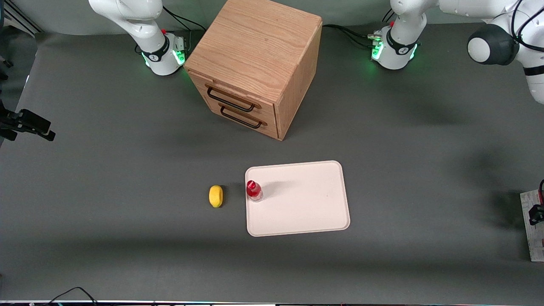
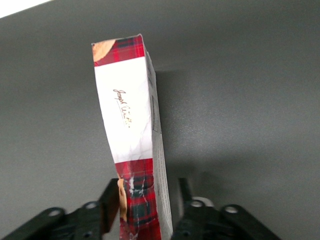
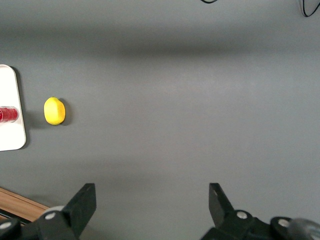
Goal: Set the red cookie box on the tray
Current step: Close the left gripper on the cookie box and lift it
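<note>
Spotted the end effector (image 1: pixel 536 212) way out at the working arm's end of the table (image 1: pixel 127 170), right at the edge of the front view. Looked clamped on the red cookie box (image 2: pixel 127 110) from the wrist cam, with one black finger (image 2: pixel 111 200) pressed to the tartan end and the other just beside the box's thin side. Could read a white panel with gold script along the middle of the box, more red plaid at the end away from the fingers, plus a soft shadow on the grey surface next to it. Couldn't tell whether the box was lifted or touching down. In the front view, only saw a pale printed strip of the box (image 1: pixel 531 238) under the fingers, well apart from the tray (image 1: pixel 306 212). Found the tray near the table's middle, cream-pink with rounded corners, carrying just a small red-capped bottle (image 1: pixel 254 190) upright close to the rim at the parked arm's end. Noticed a yellow lemon-ish lump (image 1: pixel 216 196) on the table just beside that same rim, not touching. Also saw a wooden drawer cabinet (image 1: pixel 255 46) farther from the front camera than the tray, with two dark handles facing it and both drawers shut.
</note>
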Controlling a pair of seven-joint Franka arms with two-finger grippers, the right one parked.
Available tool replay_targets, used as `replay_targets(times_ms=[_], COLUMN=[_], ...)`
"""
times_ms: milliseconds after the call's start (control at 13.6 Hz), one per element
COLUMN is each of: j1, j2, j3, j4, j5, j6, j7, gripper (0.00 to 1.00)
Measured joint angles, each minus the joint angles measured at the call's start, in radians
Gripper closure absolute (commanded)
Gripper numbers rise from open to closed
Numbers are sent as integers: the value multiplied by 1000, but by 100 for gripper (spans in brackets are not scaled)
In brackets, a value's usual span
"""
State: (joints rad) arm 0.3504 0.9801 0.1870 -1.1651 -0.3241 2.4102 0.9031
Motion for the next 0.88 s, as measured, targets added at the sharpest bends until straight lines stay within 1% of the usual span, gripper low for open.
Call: replay_targets(times_ms=[442,515,663,883], j1=[58,60,60,60], j2=[3,4,0,-35], j3=[-62,-63,-65,-65], j4=[11,24,80,138], j5=[0,0,0,0], j6=[-17,-56,-185,-365], j7=[1,1,1,1], gripper=[100,100,100,100])
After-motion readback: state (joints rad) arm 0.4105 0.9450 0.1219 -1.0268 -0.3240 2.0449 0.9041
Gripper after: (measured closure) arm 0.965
